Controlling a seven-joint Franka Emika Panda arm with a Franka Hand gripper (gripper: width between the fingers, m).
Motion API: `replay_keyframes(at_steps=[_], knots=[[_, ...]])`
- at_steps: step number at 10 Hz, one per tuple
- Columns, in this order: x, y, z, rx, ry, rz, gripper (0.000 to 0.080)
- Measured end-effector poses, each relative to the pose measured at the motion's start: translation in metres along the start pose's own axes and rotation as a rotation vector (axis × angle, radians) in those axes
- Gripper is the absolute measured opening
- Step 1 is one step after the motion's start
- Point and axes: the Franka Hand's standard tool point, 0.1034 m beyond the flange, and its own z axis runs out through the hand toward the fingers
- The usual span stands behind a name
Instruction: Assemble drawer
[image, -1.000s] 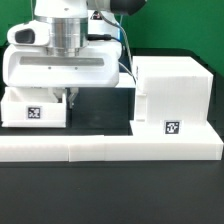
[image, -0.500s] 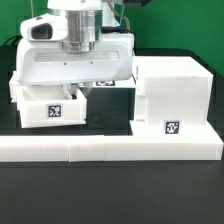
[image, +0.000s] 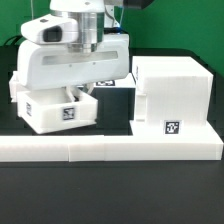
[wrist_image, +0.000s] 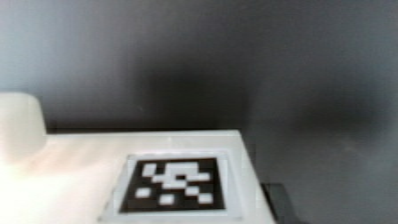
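Note:
The tall white drawer case (image: 172, 92) stands at the exterior view's right, with a square tag (image: 172, 128) low on its front. My gripper (image: 72, 95) is shut on a small white tray (image: 58, 112) with a tag on its front. It holds the tray slightly tilted, just above the table, to the left of the case with a dark gap between them. The wrist view shows the tray's white surface (wrist_image: 89, 165) and its tag (wrist_image: 178, 185) close up. My fingertips do not show clearly there.
A long low white border wall (image: 110, 150) runs along the front, below the tray and the case. Another white part (image: 13, 90) shows at the left edge, mostly hidden behind my hand. The table (image: 110, 195) is black.
The tray has come up off the table with my gripper. Both have moved toward the exterior view's right, closer to the case.

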Motion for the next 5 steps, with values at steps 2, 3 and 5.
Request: replay_keyframes(at_steps=[2,3,5], knots=[[0.0061,-0.0007,-0.0016,0.013,-0.018,-0.171,0.0042],[0.0053,0.0044,-0.0031,0.01,-0.014,-0.228,0.0042],[0.0027,0.0058,-0.0018,0.008,-0.02,-0.331,0.0042]])
